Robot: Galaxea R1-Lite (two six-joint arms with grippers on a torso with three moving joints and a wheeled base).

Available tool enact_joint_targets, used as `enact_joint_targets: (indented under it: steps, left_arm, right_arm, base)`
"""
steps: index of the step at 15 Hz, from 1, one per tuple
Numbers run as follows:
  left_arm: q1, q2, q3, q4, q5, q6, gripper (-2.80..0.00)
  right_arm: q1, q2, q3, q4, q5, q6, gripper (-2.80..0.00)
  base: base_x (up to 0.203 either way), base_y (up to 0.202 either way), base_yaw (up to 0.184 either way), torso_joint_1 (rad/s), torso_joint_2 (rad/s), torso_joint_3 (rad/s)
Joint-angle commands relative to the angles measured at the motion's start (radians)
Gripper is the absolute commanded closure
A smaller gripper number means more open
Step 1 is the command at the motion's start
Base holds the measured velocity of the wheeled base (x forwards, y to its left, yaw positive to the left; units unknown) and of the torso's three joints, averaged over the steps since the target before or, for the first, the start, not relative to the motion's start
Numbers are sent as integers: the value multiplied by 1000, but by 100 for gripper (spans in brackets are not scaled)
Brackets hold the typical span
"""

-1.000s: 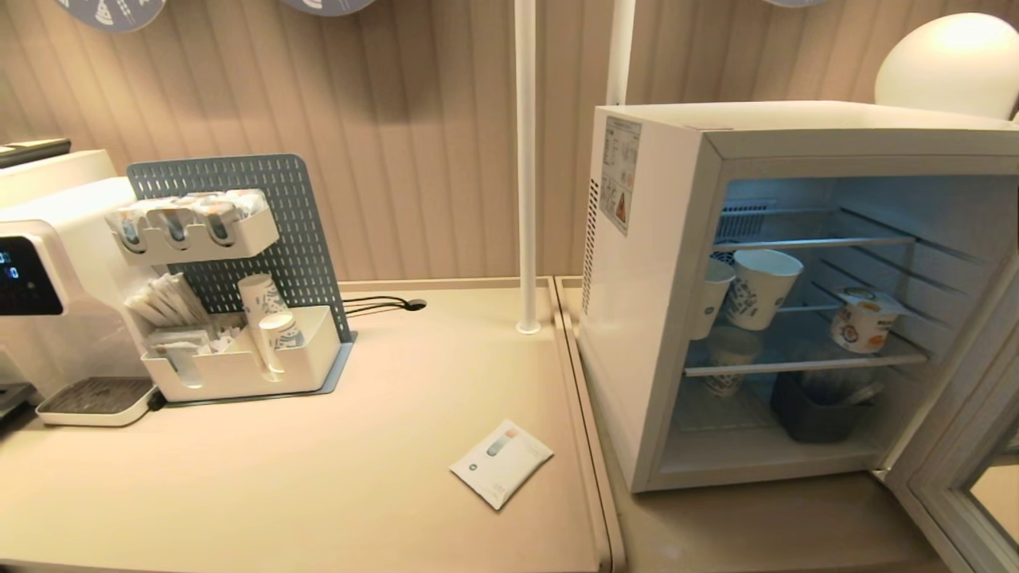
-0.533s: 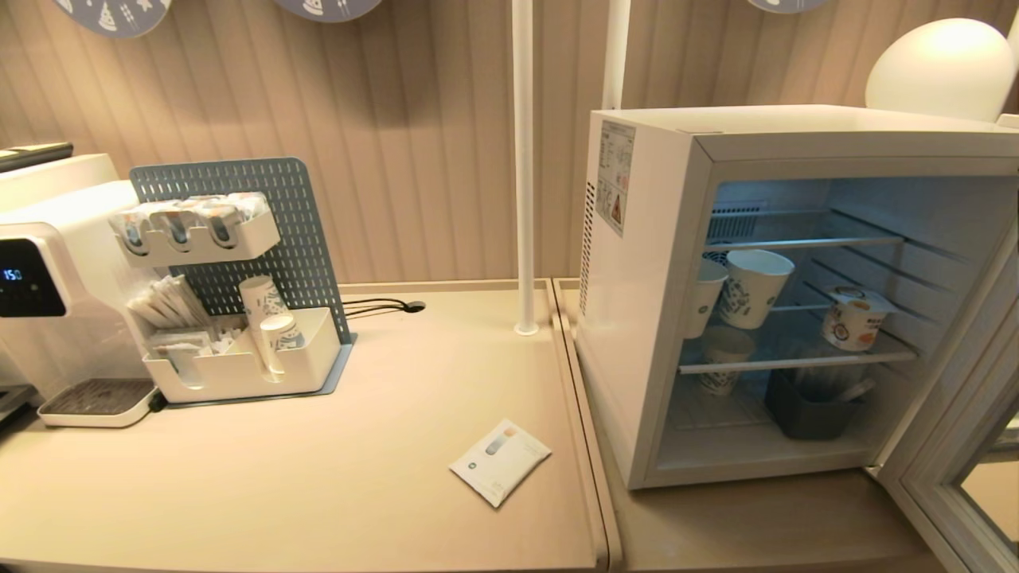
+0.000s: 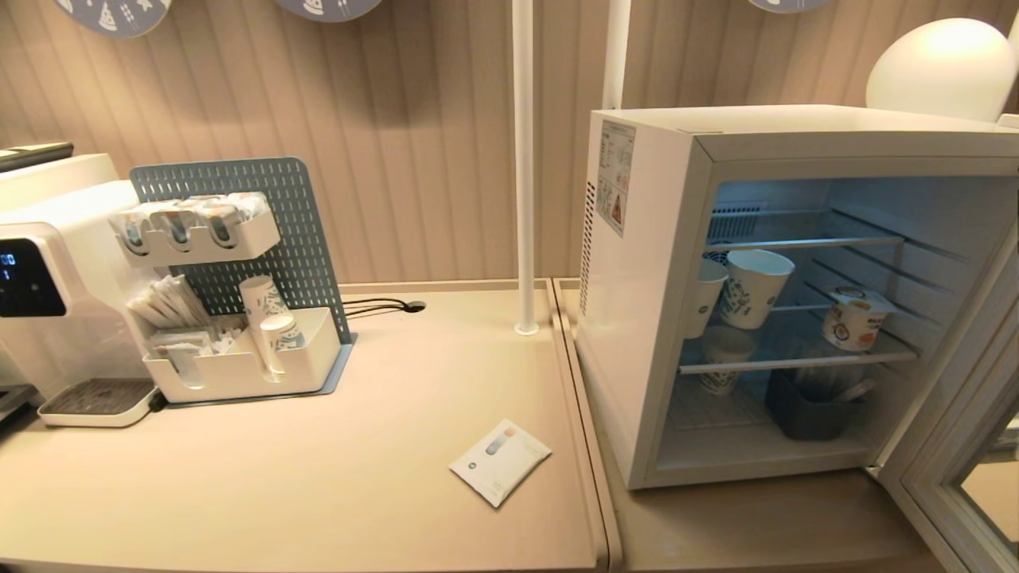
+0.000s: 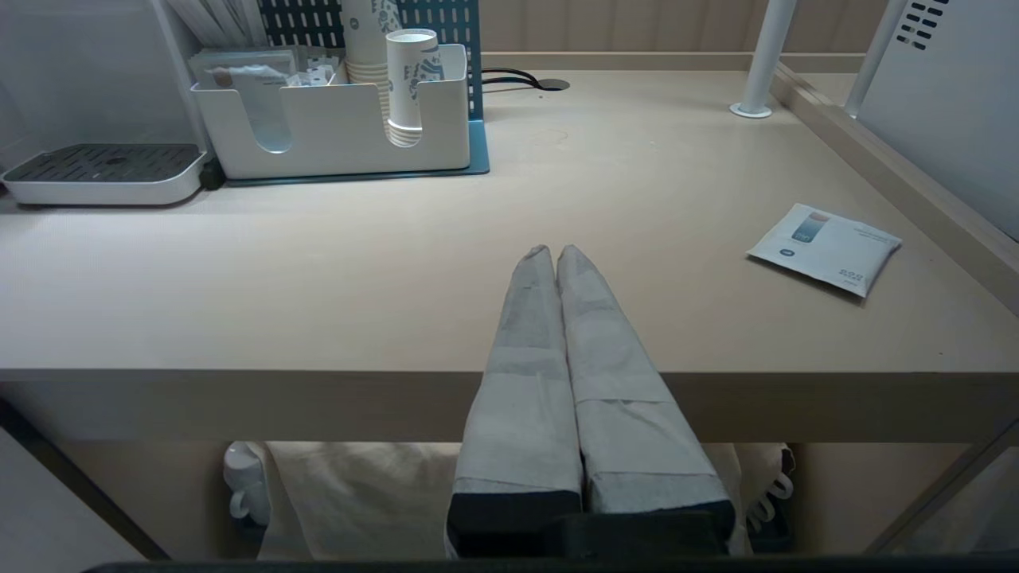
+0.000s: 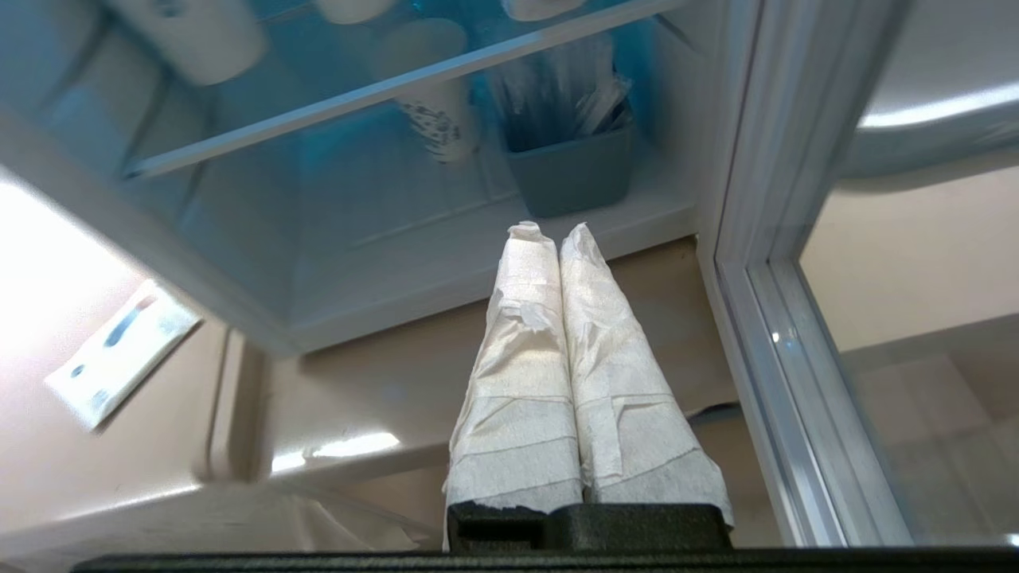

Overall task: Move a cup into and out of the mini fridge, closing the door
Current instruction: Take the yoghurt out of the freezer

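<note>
Between the first head picture and this one the whole scene has slid a little, so the camera shifted; nothing on the counter or in the fridge changed place.

Filling the right half of the head frame, the mini fridge [image 3: 637,318] stands with its door [image 3: 955,446] swung wide at the lower right edge. On the middle wire shelf, right of centre in the fridge, sits the cup [image 3: 853,318], upright, well apart from two taller paper cups [image 3: 756,286] to its left.

Judging by that, the step in hand is the reach to take the cup out. Neither arm shows in the head frame.

In its own wrist view the right gripper [image 5: 549,232] points at the fridge's lower opening, fingers pressed together, holding and touching nothing. It will need to rise to the middle shelf and spread before closing round the cup.

Parked at the counter's near edge, the left gripper [image 4: 553,253] is likewise pinched closed and empty.
</note>
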Motion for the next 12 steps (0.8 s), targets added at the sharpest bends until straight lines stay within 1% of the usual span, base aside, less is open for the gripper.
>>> enact_joint_targets:
  steps: [1,4,7,8,12]
  left_arm:
    - [-1,0,2,0,0,-1,0]
    - [0,0,2,0,0,-1,0]
    - [-1,0,2,0,0,-2,0]
    - [0,0,2,0,0,-4,0]
    - [0,0,2,0,1,-4,0]
  right_arm:
    - [-3,307,-35,-89,-24,9,0]
    - [-7,532,-94,-261,-82,15,0]
    - [-9,682,-167,-395,-104,6,0]
    - [-9,707,-184,-441,-114,2,-280]
    - [-9,750,-219,-540,-121,-28,-280]
  base:
    - [0,0,0,0,0,0]
    - [0,0,0,0,0,0]
    - [0,0,0,0,0,0]
    - [0,0,0,0,0,0]
    - [0,0,0,0,0,0]
